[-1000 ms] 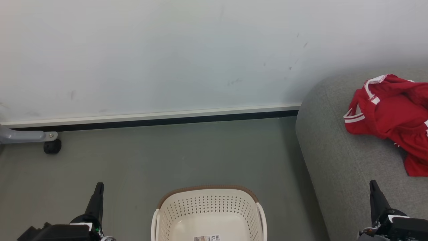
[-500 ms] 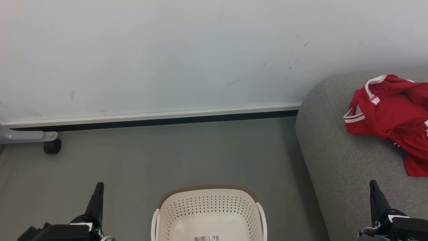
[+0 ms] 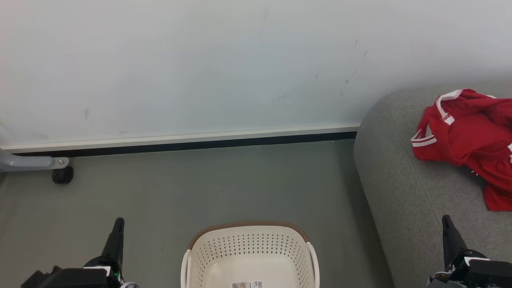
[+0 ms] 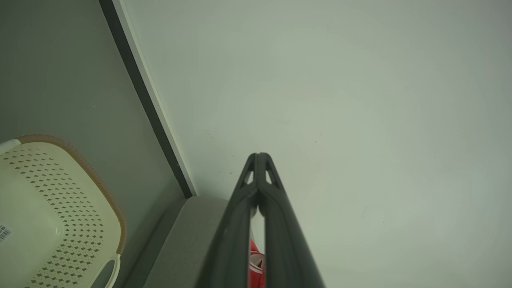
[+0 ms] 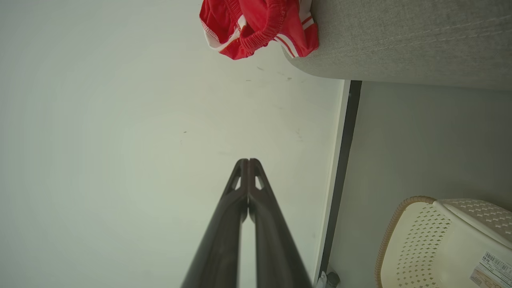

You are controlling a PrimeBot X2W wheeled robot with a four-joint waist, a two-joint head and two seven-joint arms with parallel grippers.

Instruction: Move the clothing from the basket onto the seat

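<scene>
The red sports clothing [image 3: 468,136], white-striped at its hems, lies crumpled on top of the grey seat [image 3: 404,192], well apart from the cream laundry basket [image 3: 250,225] that stands on the floor [image 3: 200,188] between the two arms. The basket's visible bottom is bare except for a barcode label [image 3: 248,285]; its nearest part is cut off in the head view, though the wrist views show no fabric inside either. The left pincer [image 3: 119,221] is clenched on nothing, its fingers pressed tip to tip and pointing towards the wall [image 3: 200,60]; the right pincer [image 3: 447,219] is likewise clenched and empty, held higher than the seat. The transfer looks done, so the step in hand is probably a check and a tidy finish; doing it well would mean looking over the basket's hidden near corner before calling it empty, keeping both arms clear of the rim and handles so the light basket is not knocked, and leaving the slippery heap alone; it sits well in from the seat's rounded edge, so a nudge risks more than it gains.
</scene>
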